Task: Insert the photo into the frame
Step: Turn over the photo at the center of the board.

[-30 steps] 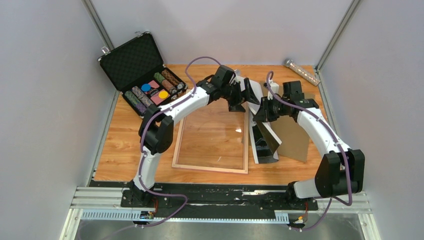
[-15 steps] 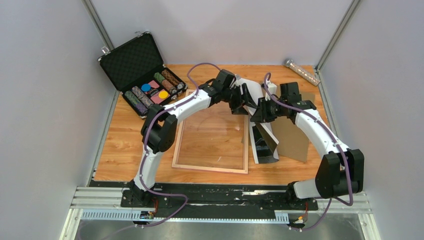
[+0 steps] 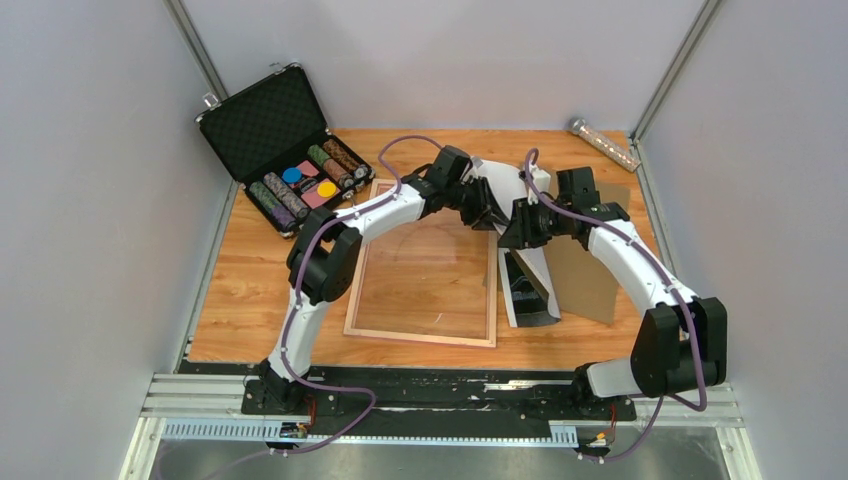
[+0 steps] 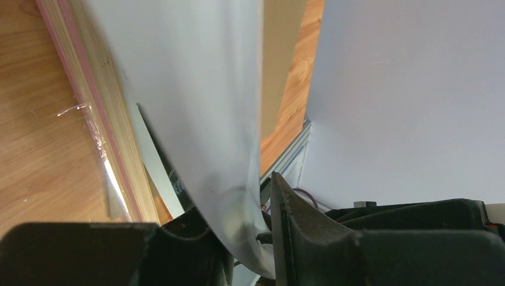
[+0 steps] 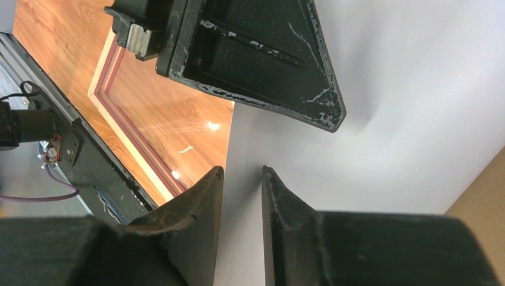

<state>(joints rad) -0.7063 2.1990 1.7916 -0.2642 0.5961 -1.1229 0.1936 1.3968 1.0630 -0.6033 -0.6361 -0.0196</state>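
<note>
Two robot arms meet over a wooden desk, holding the photo up on edge just past the frame's right rail. The frame lies flat on the desk with its pane showing the wood beneath, and nothing is in it yet. The photo curves upward with its plain white back showing near the top; its lower edge rests on the desk just right of the frame. The left gripper is closing on the photo's edge, the sheet bending between its fingers. The right gripper stands slightly apart, with a narrow gap around the photo's edge, and does not look clamped. This appears to be a handover, with the lift and carry to the frame under way and the placing not yet done. The next move likely calls for swinging the photo over the frame, squaring its corners with the rails and lowering it flat without creasing it. A brown board lies right of the frame and an open black case sits beyond the frame's far left corner. No brand, label or writing can be read.
</note>
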